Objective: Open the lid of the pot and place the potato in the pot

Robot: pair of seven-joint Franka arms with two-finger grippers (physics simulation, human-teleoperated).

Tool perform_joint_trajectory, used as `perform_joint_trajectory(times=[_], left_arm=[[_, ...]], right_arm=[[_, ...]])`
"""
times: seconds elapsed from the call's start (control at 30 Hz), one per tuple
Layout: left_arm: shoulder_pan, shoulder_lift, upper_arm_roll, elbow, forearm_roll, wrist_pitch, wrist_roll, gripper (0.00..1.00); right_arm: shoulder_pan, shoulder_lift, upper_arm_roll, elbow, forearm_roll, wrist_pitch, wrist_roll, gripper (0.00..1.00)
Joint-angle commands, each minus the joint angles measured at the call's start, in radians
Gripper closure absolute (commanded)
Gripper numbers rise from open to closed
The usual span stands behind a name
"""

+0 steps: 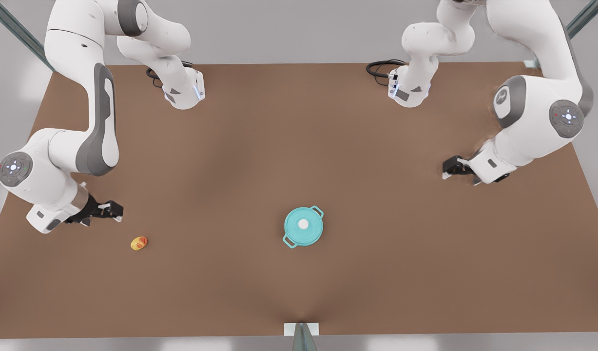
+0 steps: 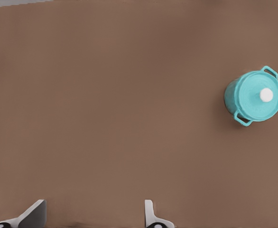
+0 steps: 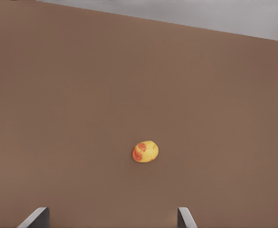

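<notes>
Nothing of the task is done yet. The pot lid (image 1: 303, 224) sits closed on the pot (image 1: 290, 240) near the middle of the worktop (image 1: 299, 146), and the potato (image 1: 139, 243) lies bare on the worktop well apart from it, toward the front view's left.

The right claw (image 1: 114, 210) hangs near the potato, fingers spread and empty. The left claw (image 1: 447, 169) waits at the front view's right, well apart from the pot, fingers likewise spread (its wrist view looks across at the lidded pot).

Lifting the lid, grasping the potato and dropping it in all remain.
</notes>
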Motion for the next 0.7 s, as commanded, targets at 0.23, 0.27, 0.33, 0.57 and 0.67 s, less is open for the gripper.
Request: perform_joint_trajectory(times=[0.23, 0.27, 0.33, 0.57, 0.67], left_arm=[[-0.148, 0.234, -0.093, 0.170, 0.028, 0.134, -0.189, 0.00], [-0.201, 0.275, -0.093, 0.201, 0.078, 0.135, -0.262, 0.00], [-0.296, 0.340, -0.093, 0.248, 0.103, 0.135, -0.472, 0.00], [-0.559, 0.568, -0.090, 0.372, 0.206, 0.249, -0.943, 0.00], [-0.570, 0.626, -0.085, 0.389, 0.235, 0.296, -0.966, 0.00]], right_arm=[[0.043, 0.014, 0.009, -0.006, -0.003, 0.037, -0.087, 0.00], [0.047, 0.022, 0.009, -0.006, -0.003, 0.037, -0.075, 0.00], [0.049, 0.043, 0.001, -0.011, -0.001, 0.037, -0.072, 0.00], [-0.005, 0.108, -0.008, -0.006, -0.001, 0.037, 0.341, 0.00], [0.028, 0.117, 0.000, -0.003, 0.005, 0.038, 0.675, 0.00]])
